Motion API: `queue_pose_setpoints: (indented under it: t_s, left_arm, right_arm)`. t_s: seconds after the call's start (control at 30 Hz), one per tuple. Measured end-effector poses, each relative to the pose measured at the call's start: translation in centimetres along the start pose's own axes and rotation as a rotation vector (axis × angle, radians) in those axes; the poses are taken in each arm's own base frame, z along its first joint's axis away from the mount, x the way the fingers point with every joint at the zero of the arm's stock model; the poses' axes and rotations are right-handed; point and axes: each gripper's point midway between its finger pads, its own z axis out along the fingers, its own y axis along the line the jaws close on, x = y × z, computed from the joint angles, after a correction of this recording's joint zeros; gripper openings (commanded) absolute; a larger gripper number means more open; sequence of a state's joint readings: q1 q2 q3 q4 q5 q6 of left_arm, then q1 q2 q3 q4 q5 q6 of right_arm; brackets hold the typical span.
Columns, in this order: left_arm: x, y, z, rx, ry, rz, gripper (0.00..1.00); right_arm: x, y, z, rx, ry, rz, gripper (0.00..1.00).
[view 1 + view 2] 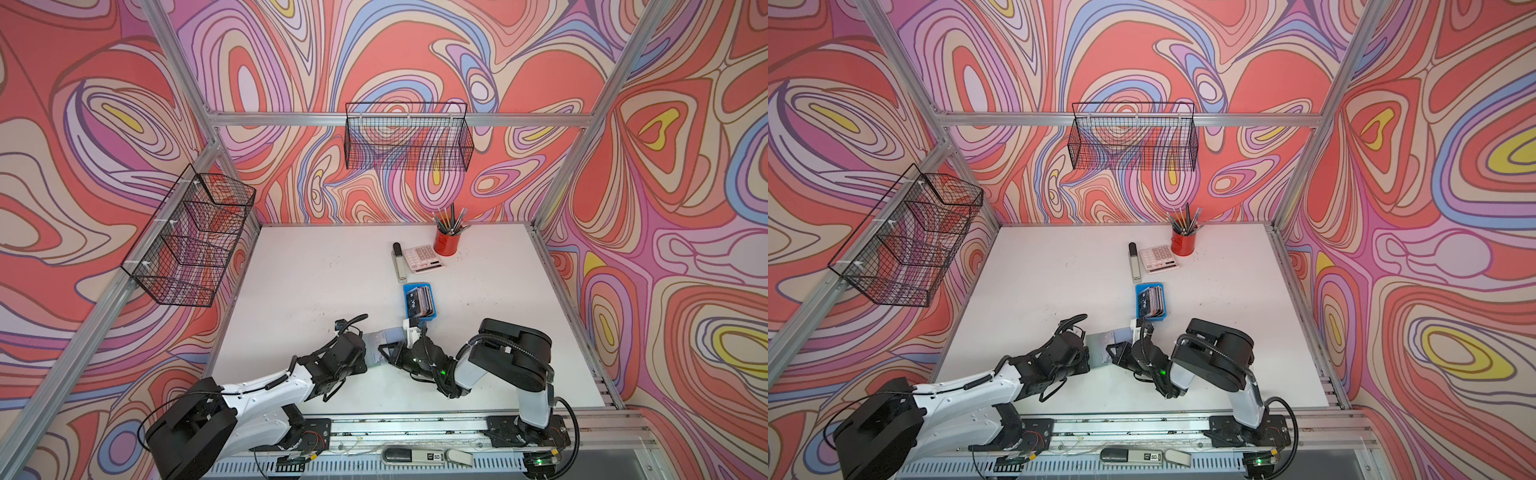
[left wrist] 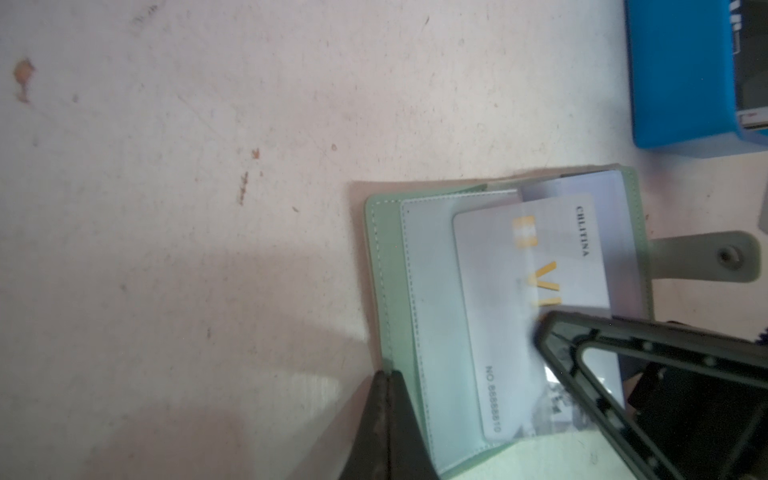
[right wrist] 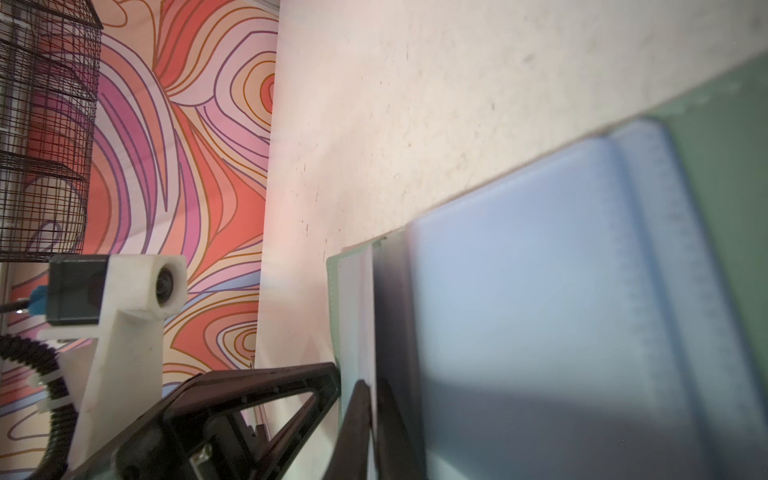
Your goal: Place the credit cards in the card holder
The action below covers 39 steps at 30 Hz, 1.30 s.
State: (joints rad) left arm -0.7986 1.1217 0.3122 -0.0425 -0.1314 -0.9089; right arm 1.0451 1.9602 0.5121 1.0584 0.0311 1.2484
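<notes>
1. Jaws of the left gripper [image 2: 387, 374] are pressed together on the green cover edge of the card holder [image 1: 384, 343], which lies open on the table [image 1: 311, 291], lower middle of both top views.
2. My right gripper [image 3: 372, 384] straddles the white card; I cannot tell whether it grips.
3. One white card [image 2: 519, 316] sits partly in a sleeve.
4. Higher in the frame, other credit cards [image 1: 419, 301] stand in the blue tray [image 1: 434, 316].

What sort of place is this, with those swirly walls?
Likely a robot test booth staged as a desk: two arms, a metal frame, plus calculator and pencil cup on a table.
</notes>
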Motion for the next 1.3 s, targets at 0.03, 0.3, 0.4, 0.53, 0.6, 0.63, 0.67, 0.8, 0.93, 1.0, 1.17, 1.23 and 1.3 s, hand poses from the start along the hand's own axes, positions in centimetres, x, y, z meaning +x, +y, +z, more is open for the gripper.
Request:
queue_pose_setpoints:
  t_s: [0.03, 0.3, 0.4, 0.53, 0.6, 0.63, 0.67, 0.8, 0.93, 1.0, 1.17, 1.23, 1.3]
  left_arm:
    - [0.0, 0.0, 0.0, 0.002, 0.0, 0.0, 0.0]
    - [0.1, -0.2, 0.0, 0.013, 0.005, -0.001, 0.0]
    - [0.1, -0.2, 0.0, 0.013, 0.005, 0.0, 0.0]
    - [0.1, -0.2, 0.0, 0.014, 0.004, 0.001, 0.0]
    - [0.1, -0.2, 0.1, 0.016, 0.004, 0.002, 0.0]
    - [0.2, -0.2, 0.1, 0.018, 0.005, 0.004, 0.0]
    - [0.2, -0.3, 0.1, 0.021, 0.006, 0.005, 0.0]
    - [0.2, -0.6, 0.2, 0.033, 0.011, 0.005, 0.0]
    - [0.3, -0.8, 0.3, 0.043, 0.015, 0.009, 0.01]
    - [0.3, -0.9, 0.3, 0.048, 0.016, 0.011, 0.02]
    - [0.3, -1.3, 0.5, 0.059, 0.024, 0.011, 0.05]
    - [0.3, -1.6, 0.6, 0.065, 0.028, 0.011, 0.06]
    - [0.3, -1.8, 0.7, 0.07, 0.035, 0.01, 0.06]
  right_arm:
    - [0.0, 0.0, -0.1, 0.01, -0.002, -0.002, 0.32]
    - [-1.6, 0.8, -0.8, 0.147, -0.045, -0.084, 0.51]
    - [-2.2, 0.5, -0.9, 0.21, -0.06, -0.114, 0.54]
    - [-2.6, 0.5, -0.8, 0.27, -0.06, -0.156, 0.55]
    - [-2.8, 0.5, -0.7, 0.297, -0.058, -0.175, 0.58]
    - [-2.9, 0.4, -0.6, 0.31, -0.059, -0.184, 0.59]
    - [-3.0, 0.4, -0.7, 0.322, -0.062, -0.193, 0.61]
    - [-3.6, 0.0, -0.9, 0.382, -0.079, -0.236, 0.65]
    - [-4.3, -0.3, -1.2, 0.451, -0.092, -0.285, 0.66]
    - [-4.6, -0.5, -1.4, 0.481, -0.095, -0.309, 0.68]
    - [-5.4, -0.7, -2.0, 0.546, -0.107, -0.369, 0.78]
    - [-5.7, -0.7, -2.4, 0.567, -0.114, -0.39, 0.83]
    - [-6.1, -0.7, -2.9, 0.584, -0.121, -0.411, 0.85]
